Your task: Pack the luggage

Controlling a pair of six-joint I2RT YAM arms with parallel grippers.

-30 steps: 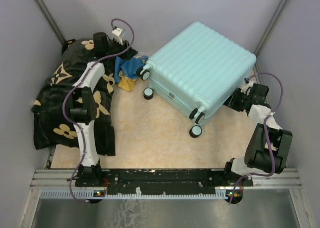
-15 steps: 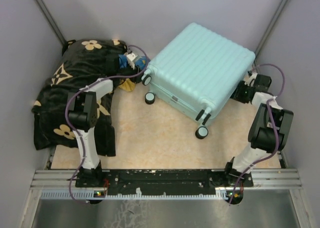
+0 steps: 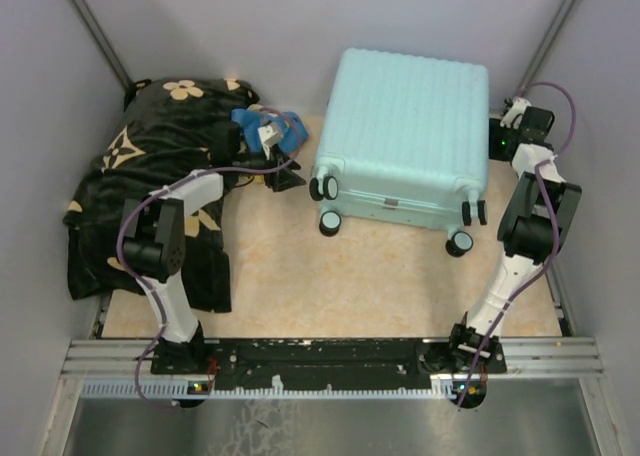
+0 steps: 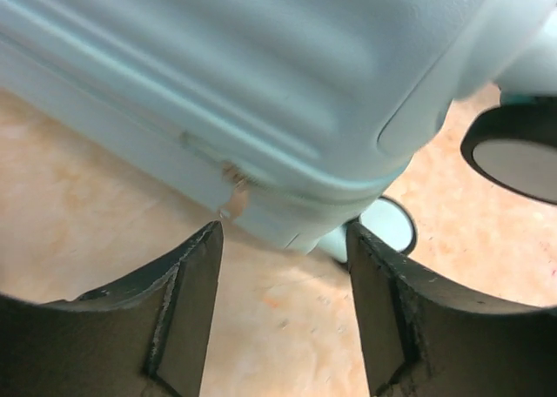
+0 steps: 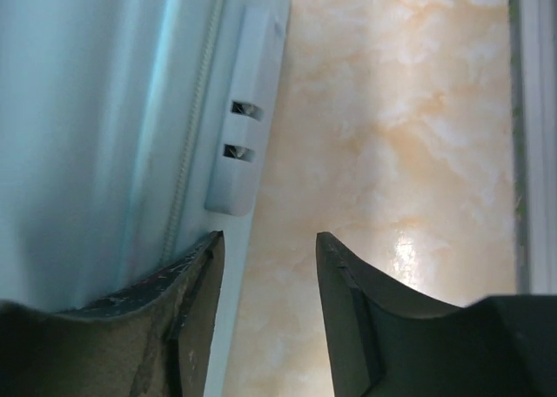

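Observation:
The pale mint-blue luggage (image 3: 410, 131) lies closed on the table, ribbed shell up, its wheels (image 3: 329, 222) toward me. My left gripper (image 3: 287, 176) is open and empty just left of its lower left corner; the left wrist view shows the shell (image 4: 287, 75) and a wheel (image 4: 518, 153) close ahead of the jaws. My right gripper (image 3: 495, 141) is open and empty against the luggage's right side; in the right wrist view its left finger (image 5: 187, 301) lies along the shell (image 5: 96, 127) by a small handle block (image 5: 248, 110).
A black blanket with tan flowers (image 3: 140, 186) is heaped at the left. A blue and yellow cloth (image 3: 280, 128) lies between blanket and luggage. Grey walls close in on both sides. A metal rail (image 3: 330, 356) runs along the near edge.
The luggage has turned from a diagonal lie to square with the table, wheels now facing me. My right gripper moved farther back along its right side. My left gripper swung right toward its corner.

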